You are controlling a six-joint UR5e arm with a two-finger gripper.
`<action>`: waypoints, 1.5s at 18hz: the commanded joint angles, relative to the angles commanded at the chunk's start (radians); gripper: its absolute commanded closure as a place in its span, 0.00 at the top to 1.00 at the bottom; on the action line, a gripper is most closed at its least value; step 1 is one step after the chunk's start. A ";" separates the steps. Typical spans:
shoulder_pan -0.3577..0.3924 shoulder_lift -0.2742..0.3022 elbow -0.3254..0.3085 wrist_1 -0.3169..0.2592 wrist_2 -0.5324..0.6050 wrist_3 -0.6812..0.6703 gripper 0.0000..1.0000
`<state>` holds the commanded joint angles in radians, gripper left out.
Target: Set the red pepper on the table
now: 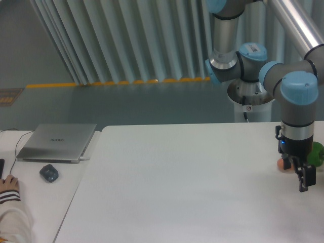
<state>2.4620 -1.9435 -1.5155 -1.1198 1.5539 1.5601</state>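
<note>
While hand (304,178) hovers, smooth white table (182,182)

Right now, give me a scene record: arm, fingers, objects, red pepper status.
arm: UR5e over the right end of the large white table
gripper: pointing down, well above the table; fingers dark, open or shut cannot be told
green bell pepper: at right edge, partly behind the wrist
small orange ball: just left of the wrist
red pepper: not visible
side desk: closed silver laptop, dark mouse
</note>
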 joint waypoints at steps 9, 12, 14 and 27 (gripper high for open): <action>0.057 0.064 -0.038 -0.084 -0.097 0.081 1.00; 0.069 0.083 -0.015 -0.152 -0.107 0.075 1.00; 0.089 0.081 -0.005 -0.144 -0.092 0.078 1.00; 0.215 0.018 0.035 -0.058 0.002 0.360 1.00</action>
<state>2.6768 -1.9251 -1.4803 -1.1781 1.5554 1.9204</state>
